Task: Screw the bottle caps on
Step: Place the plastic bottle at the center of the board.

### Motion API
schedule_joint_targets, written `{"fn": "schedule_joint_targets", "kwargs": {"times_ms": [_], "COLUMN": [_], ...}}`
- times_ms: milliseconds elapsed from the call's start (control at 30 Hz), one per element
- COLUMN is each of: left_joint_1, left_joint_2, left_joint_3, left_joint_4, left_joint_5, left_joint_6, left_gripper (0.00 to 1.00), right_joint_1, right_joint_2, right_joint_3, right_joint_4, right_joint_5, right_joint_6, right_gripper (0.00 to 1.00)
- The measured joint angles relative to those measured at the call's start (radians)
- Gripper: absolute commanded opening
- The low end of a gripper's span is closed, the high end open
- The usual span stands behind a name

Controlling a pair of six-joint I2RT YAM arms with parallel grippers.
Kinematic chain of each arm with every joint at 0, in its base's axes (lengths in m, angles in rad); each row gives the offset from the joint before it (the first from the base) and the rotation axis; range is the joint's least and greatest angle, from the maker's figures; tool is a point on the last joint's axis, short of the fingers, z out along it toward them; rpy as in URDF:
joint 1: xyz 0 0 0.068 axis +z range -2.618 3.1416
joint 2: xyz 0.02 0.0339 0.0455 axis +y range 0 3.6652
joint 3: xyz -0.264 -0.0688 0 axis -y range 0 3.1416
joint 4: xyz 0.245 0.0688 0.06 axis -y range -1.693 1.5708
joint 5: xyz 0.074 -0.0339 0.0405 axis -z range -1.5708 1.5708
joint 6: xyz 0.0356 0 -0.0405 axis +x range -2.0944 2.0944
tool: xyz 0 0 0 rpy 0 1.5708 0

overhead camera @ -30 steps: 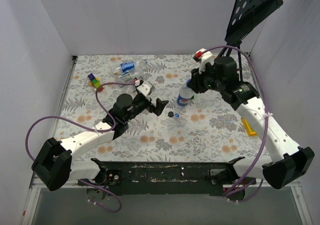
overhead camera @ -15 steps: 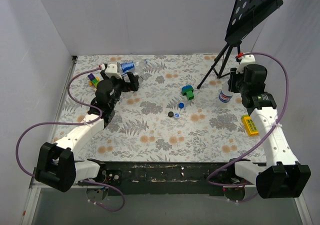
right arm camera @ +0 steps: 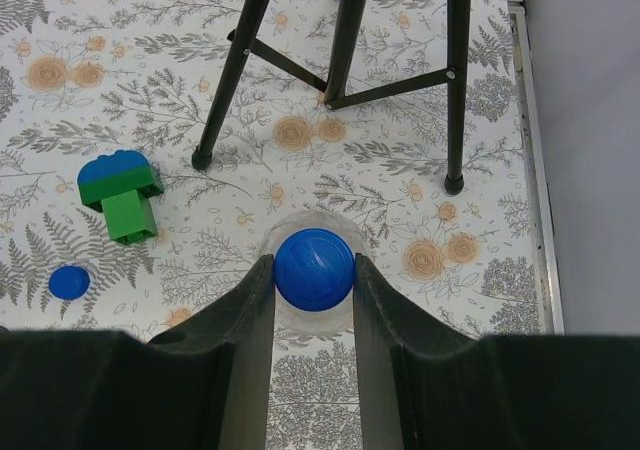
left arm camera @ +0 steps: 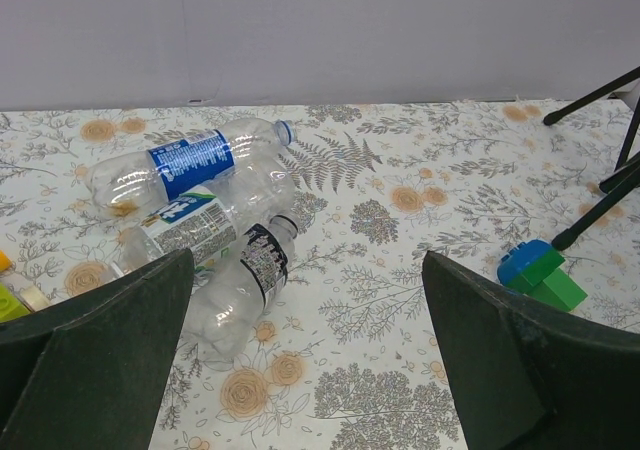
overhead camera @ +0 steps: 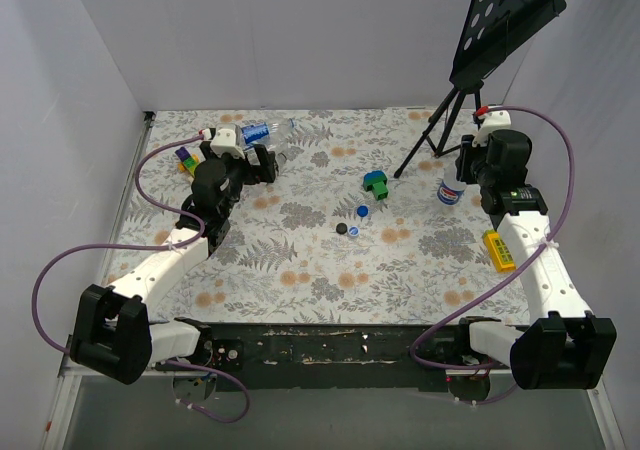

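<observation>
An upright clear bottle (overhead camera: 451, 192) stands at the right. My right gripper (overhead camera: 463, 174) is above it, shut on its blue cap (right arm camera: 314, 275); the fingers (right arm camera: 255, 300) press both sides of the cap, and the bottle's clear shoulder (right arm camera: 313, 219) shows around it. Three bottles lie at the back left (overhead camera: 256, 132): one with a blue label (left arm camera: 195, 158), one with a green and white label (left arm camera: 190, 232), one with a black label (left arm camera: 255, 265). My left gripper (overhead camera: 265, 162) is open and empty just short of them (left arm camera: 310, 370). Two blue caps (overhead camera: 363, 211) (overhead camera: 355, 232) and a black cap (overhead camera: 342, 228) lie loose mid-table.
A green toy block with a blue top (overhead camera: 376, 182) sits near the loose caps. A black music stand's tripod (overhead camera: 440, 135) stands at the back right, close behind the upright bottle. A yellow object (overhead camera: 497, 250) lies at the right. Coloured blocks (overhead camera: 185, 158) lie at the left.
A second ago both grippers were near the middle, the right with the bottle. Now the bottle stands at the right and my left gripper is at the back left. Only my right arm moved a little in the last half second.
</observation>
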Motion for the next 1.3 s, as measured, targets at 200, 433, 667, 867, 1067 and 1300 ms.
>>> {"fn": "schedule_joint_targets", "kwargs": {"times_ms": [200, 433, 667, 867, 1067, 1300], "left_joint_1": [0.0, 0.0, 0.0, 0.0, 0.0, 0.0], "left_joint_2": [0.0, 0.0, -0.001, -0.001, -0.001, -0.001], "left_joint_3": [0.0, 0.0, 0.0, 0.0, 0.0, 0.0], "left_joint_4": [0.0, 0.0, 0.0, 0.0, 0.0, 0.0], "left_joint_5": [0.001, 0.013, 0.022, 0.024, 0.026, 0.026], "left_joint_6": [0.007, 0.011, 0.015, 0.016, 0.015, 0.016], "left_gripper": [0.98, 0.98, 0.98, 0.98, 0.98, 0.98], "right_joint_1": [-0.003, -0.004, -0.003, -0.003, -0.003, -0.004], "right_joint_2": [0.002, 0.015, 0.033, 0.032, 0.005, -0.076], "right_joint_3": [-0.004, -0.003, -0.002, -0.002, -0.002, 0.013], "right_joint_4": [0.011, 0.022, -0.016, -0.023, -0.032, -0.035], "right_joint_5": [0.0, 0.001, 0.001, 0.009, 0.019, 0.025], "right_joint_6": [0.005, 0.002, 0.002, 0.006, 0.018, 0.045], "right_gripper": [0.4, 0.51, 0.59, 0.69, 0.72, 0.85]}}
